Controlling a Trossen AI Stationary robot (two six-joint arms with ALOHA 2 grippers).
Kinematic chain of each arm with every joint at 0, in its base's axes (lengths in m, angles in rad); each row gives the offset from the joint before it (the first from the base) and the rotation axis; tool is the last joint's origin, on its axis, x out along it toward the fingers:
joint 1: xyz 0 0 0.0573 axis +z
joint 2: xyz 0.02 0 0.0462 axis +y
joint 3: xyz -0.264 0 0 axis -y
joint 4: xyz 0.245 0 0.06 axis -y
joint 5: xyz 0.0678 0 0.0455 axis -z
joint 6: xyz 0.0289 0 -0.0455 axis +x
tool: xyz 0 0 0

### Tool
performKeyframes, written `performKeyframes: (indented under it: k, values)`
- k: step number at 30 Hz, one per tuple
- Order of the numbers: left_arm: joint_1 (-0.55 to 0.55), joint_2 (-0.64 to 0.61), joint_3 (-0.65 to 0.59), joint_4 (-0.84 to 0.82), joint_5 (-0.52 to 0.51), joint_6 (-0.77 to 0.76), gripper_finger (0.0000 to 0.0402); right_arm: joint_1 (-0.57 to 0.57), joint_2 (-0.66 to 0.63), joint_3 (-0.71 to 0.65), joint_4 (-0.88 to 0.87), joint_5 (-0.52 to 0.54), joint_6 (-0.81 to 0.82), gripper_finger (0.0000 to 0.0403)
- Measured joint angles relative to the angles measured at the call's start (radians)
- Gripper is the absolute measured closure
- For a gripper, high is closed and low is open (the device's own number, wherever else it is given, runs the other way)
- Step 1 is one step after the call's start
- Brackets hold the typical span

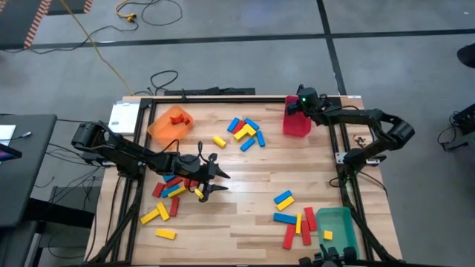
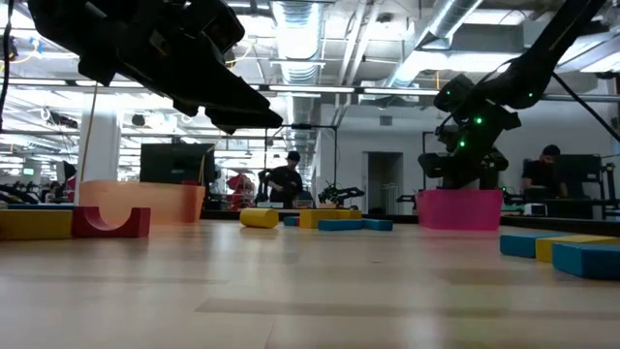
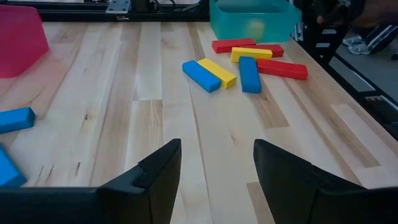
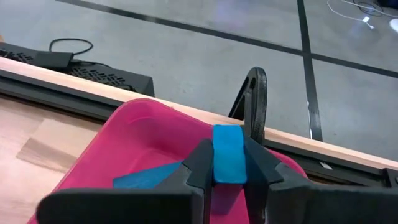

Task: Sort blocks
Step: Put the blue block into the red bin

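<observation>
**Blue block poised over the pink bin, most of the sorting still ahead**

The right gripper (image 4: 229, 163) hangs above the pink bin (image 1: 296, 124) at the far right of the bench (image 1: 245, 178), jaws clamped on a blue block (image 4: 227, 154) held upright between them. Another blue piece (image 4: 148, 177) already lies in that bin, so blue looks to be going there. Across the bench, the left gripper (image 1: 214, 180) hovers just beside a heap of blocks (image 1: 172, 187), jaws apart and nothing between them.

By my reckoning the job is early. The orange bin (image 1: 170, 123) holds something red-orange, the green bin (image 1: 336, 226) one yellow piece, though it shows too small to be sure of its shape. Loose blocks remain in three clusters: the far-centre group (image 1: 245, 133), the left heap with its yellow strays, and the group by the green bin (image 3: 245, 61).

The blocks are mostly plain rectangular bars, solid red, blue or yellow, matte and hard-edged. The bins are glossy translucent plastic with rounded corners. The bench is pale planked wood with visible grain.
</observation>
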Motion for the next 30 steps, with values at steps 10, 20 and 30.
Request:
performKeyframes:
  k: [10,20,30]
  values:
    - [-0.005,0.000,0.000,0.000,0.000,-0.001,0.0205,0.000,0.001,0.000,-0.017,-0.007,0.001,0.0283]
    - [-0.012,0.000,0.000,0.000,0.000,-0.003,0.0205,0.003,0.001,0.000,-0.023,0.011,0.001,0.0242]
    - [-0.012,0.000,0.000,0.000,0.000,-0.007,0.0205,0.010,-0.006,0.000,-0.024,0.012,-0.002,0.0245]
